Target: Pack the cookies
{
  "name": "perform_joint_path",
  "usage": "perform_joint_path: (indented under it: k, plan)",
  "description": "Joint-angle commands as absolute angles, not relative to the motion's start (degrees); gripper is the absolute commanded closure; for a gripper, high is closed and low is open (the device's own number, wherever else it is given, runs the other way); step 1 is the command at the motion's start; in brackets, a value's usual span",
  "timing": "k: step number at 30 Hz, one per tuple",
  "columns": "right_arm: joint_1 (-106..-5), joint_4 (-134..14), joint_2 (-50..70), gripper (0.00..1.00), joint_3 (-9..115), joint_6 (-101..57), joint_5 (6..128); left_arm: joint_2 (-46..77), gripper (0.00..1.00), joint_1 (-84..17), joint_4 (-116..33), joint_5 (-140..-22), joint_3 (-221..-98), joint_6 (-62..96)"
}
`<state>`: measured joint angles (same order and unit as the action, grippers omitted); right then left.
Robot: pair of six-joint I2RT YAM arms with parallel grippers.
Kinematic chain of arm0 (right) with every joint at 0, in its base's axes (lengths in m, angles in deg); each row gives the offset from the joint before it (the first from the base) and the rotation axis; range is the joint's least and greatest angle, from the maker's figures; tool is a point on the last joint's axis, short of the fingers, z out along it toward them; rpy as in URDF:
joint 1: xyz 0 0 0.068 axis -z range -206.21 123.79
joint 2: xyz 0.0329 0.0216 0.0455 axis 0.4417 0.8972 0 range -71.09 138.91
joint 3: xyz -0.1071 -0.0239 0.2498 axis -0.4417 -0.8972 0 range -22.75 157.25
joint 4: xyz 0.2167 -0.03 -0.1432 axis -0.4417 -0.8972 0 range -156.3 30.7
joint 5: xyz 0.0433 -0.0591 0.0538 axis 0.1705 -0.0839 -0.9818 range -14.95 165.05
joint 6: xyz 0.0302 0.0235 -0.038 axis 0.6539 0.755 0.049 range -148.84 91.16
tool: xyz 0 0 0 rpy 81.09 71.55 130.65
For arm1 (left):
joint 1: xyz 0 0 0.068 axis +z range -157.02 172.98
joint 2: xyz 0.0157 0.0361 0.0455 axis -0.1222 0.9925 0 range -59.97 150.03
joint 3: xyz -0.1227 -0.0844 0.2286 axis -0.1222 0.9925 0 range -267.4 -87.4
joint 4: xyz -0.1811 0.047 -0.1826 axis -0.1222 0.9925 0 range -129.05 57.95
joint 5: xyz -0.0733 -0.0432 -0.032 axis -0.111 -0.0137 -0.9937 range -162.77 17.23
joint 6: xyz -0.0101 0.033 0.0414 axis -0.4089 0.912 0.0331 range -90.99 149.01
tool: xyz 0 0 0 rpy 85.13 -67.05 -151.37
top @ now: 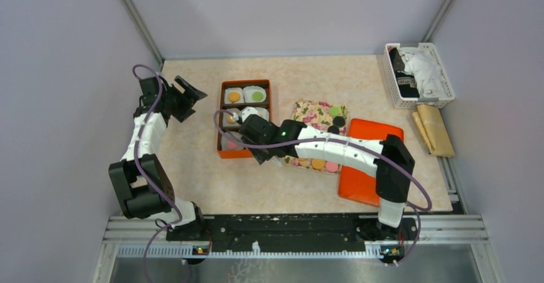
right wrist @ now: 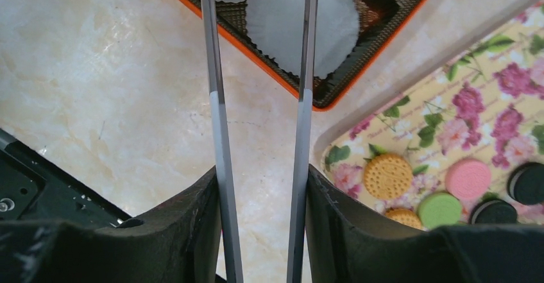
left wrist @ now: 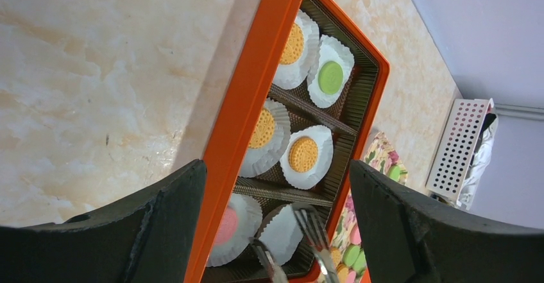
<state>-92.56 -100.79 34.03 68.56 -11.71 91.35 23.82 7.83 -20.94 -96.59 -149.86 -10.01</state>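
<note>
An orange box (top: 222, 117) holds white paper cups. Cups hold orange cookies (left wrist: 303, 154), a green one (left wrist: 330, 77) and a pink one (left wrist: 224, 225). The near-right cup (right wrist: 269, 20) is empty. More cookies lie on a floral tray (top: 308, 111): orange (right wrist: 388, 175), pink (right wrist: 467, 178), green (right wrist: 439, 209) and black (right wrist: 527, 183). My right gripper (top: 262, 153) (right wrist: 262, 180) is shut on metal tongs (right wrist: 218, 103). The tong tips are spread over the empty cup and hold nothing. My left gripper (top: 186, 94) (left wrist: 276, 174) is open and empty, just left of the box.
An orange lid (top: 371, 161) lies right of the floral tray, under my right arm. A white basket (top: 418, 74) with cloth stands at the far right. A brown packet (top: 435, 129) lies below it. Grey walls close in the table.
</note>
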Motion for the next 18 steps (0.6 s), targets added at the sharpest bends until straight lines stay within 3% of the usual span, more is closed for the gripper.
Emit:
perform_joint_path:
  k: [1,8,18]
  plan:
    - [-92.91,-101.98,24.65,0.57,71.09,-10.33,99.37,21.56,0.12,8.18,-22.53,-98.29,-149.81,-9.57]
    - [-88.59,-105.71,16.27,0.57,63.84,-6.49,104.63,21.38,0.12,8.19,-23.06,-99.56,-149.33,-9.76]
    - [-71.01,-103.74,4.01,0.57,47.25,-4.78,100.03,21.11,0.13,7.97,-23.68,-101.29,-149.36,-9.8]
